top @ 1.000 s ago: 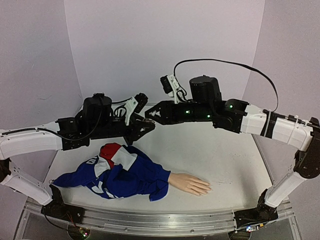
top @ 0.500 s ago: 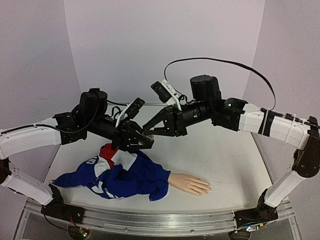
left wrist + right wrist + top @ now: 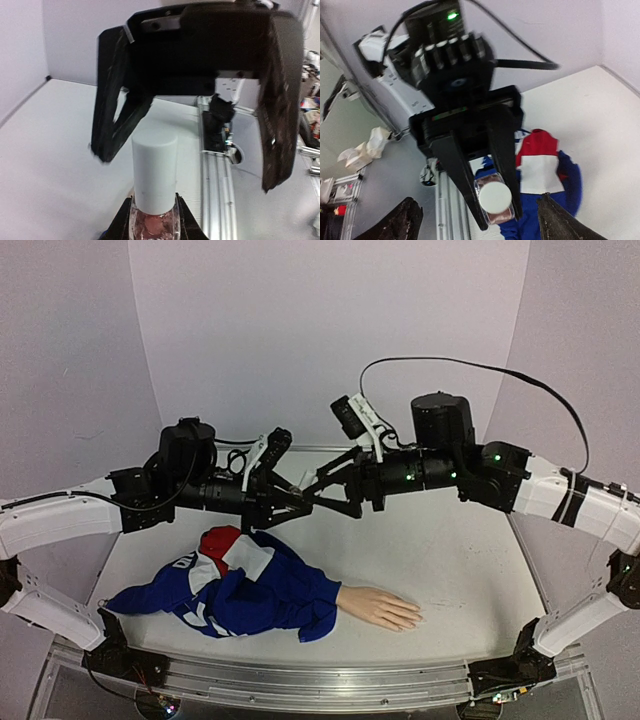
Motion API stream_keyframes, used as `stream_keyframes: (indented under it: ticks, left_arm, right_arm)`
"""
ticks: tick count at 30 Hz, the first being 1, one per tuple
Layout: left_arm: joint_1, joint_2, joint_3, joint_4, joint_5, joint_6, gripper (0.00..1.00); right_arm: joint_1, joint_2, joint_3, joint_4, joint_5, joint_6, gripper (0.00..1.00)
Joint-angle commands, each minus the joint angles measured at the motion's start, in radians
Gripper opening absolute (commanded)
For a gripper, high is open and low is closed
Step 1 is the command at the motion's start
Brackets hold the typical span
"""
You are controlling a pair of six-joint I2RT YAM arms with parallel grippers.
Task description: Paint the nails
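Note:
My left gripper (image 3: 154, 227) is shut on the glass body of a small pinkish polish bottle (image 3: 152, 220) with a white cap (image 3: 155, 172). It holds the bottle in the air above the table. My right gripper (image 3: 185, 170) faces the cap with its jaws wide open and nothing between them. The cap (image 3: 495, 196) shows end-on between the left fingers (image 3: 465, 185) in the right wrist view. The beige mannequin hand (image 3: 380, 608) lies palm down near the front edge. Its nails (image 3: 412, 618) are too small to make out singly. Both grippers (image 3: 312, 498) hover well behind it.
A blue sleeve with red and white patches (image 3: 250, 590) lies bunched left of the hand. An aluminium rail (image 3: 300, 680) runs along the table's front edge. Purple walls close the back and sides.
My right gripper was shut around the cap half a second ago; it has opened and drawn back to the right. The left gripper rose slightly with the bottle, cap still on.

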Motion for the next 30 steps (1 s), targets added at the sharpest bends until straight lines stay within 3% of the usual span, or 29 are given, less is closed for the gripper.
stream_keyframes:
  ticks: [1, 7, 16, 23, 27, 30]
  left_arm:
    - [-0.046, -0.052, -0.013, 0.065, -0.378, 0.109, 0.00]
    - [-0.063, -0.043, -0.003, 0.064, -0.511, 0.105, 0.00]
    - [-0.081, -0.039, 0.005, 0.066, -0.520, 0.070, 0.00]
    - [-0.085, -0.039, 0.004, 0.064, -0.497, 0.060, 0.00]
    - [-0.084, -0.045, 0.012, 0.065, -0.417, 0.047, 0.00]
    - [-0.067, -0.057, 0.024, 0.066, -0.225, 0.024, 0.00]
  right_arm:
    - [-0.005, -0.069, -0.003, -0.027, 0.332, 0.148, 0.82]
    - [0.020, -0.034, 0.006, 0.100, 0.297, 0.278, 0.76]
    - [0.028, 0.115, 0.118, 0.108, 0.299, 0.316, 0.45]
    - [0.029, 0.128, 0.121, 0.136, 0.301, 0.316, 0.20]
    - [0.029, 0.127, 0.109, 0.134, 0.238, 0.255, 0.09]
    - [0.029, 0.121, 0.102, 0.125, 0.079, 0.146, 0.00]
